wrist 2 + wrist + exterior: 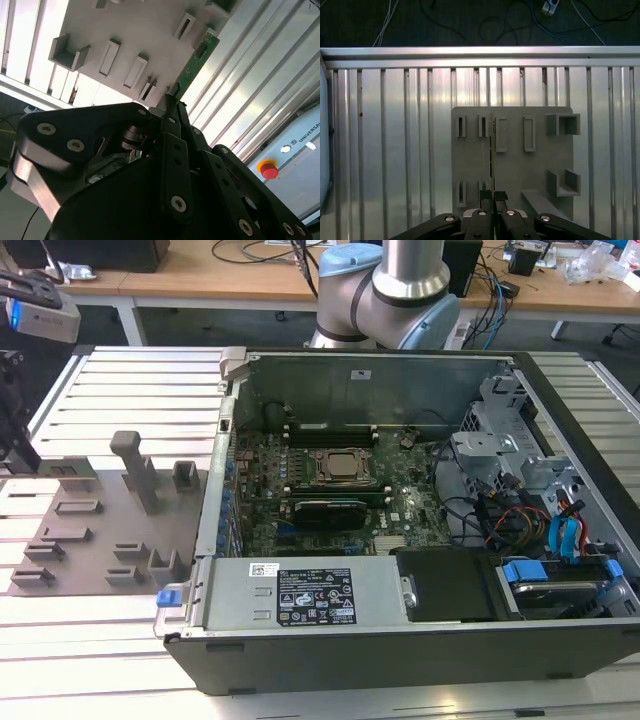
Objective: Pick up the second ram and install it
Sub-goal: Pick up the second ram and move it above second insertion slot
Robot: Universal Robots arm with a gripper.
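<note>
The gripper (pixel 170 102) is pinching one end of the second ram (pixel 196 60), its fingers squeezing tight on the thin green strip. The strip is pointing at the grey plate (pixel 512 170) with little pockets; I cannot tell if its far end is touching. So I think the placing step is happening now. In the exterior view, the plate is sitting at nine o'clock from the open computer case (pixel 230 590). Getting into the grey slots (pixel 330 432) is calling for a straight, steady hold.

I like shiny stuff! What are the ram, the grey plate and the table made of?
The ram looks like green circuit board with dark chips. The plate: probably plastic, dull even grey. The table: likely aluminium, ribbed with bright glare.
</note>
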